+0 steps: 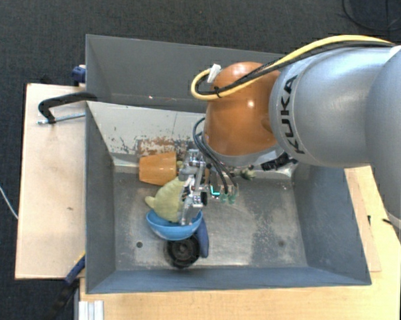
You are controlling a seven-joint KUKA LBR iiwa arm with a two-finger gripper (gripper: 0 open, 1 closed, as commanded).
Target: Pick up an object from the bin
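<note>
Grey metal bin holds a small heap left of centre. Silver arm, lettered KUKA, reaches in from the right, its orange wrist cover angled down-left. Its gripper sits against a pale yellow-green soft lump above a blue bowl; whether the jaws are spread or pinching cannot be told. An orange cylinder lies just behind, a black disc in front

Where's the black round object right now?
Camera view: the black round object lies by the bin's near wall, left of centre, just below the blue bowl.
</note>
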